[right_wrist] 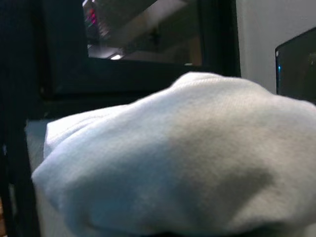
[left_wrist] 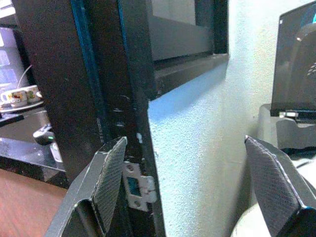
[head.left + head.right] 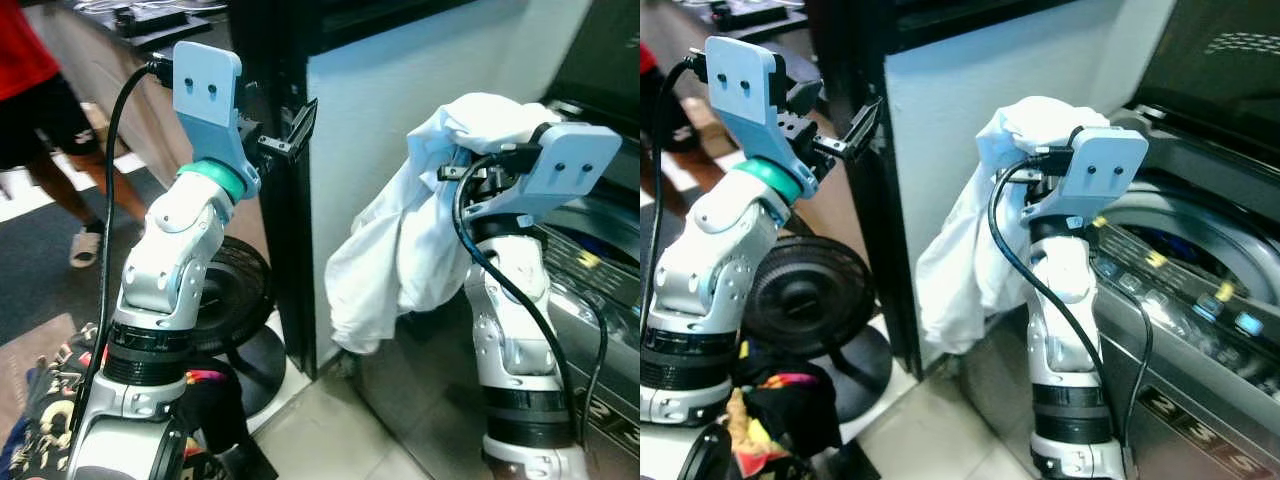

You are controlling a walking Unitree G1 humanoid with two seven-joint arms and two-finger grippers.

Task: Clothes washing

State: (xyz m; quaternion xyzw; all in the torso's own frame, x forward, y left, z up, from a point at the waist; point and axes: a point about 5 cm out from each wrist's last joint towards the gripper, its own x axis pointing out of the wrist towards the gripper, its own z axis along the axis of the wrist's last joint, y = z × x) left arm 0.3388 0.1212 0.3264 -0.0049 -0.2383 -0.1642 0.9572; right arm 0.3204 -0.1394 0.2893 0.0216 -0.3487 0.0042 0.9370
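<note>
You have a white garment [image 3: 400, 250] bunched over your right pincer [image 3: 1045, 160] and hanging beside the pale wall [image 3: 400, 90], next to the washing machine [image 3: 1200, 260]. The right wrist view shows cloth covering the fingers, so you cannot tell how those fingers stand. The left wrist view shows your left pincer [image 2: 197, 182] released, fingers spread before a black door frame [image 2: 98, 98] with a metal strike plate [image 2: 137, 186]. Some numbers on the washing machine's front are readable.

The garment [image 3: 400, 250] is plain white, draped against a pale blue-white wall [image 3: 380, 100] beside a black door frame [image 3: 270, 120]. The washing machine [image 3: 1200, 300] is grey with a dark lid, and the clothes pile [image 3: 50, 410] on the floor is black with a multicoloured print.
</note>
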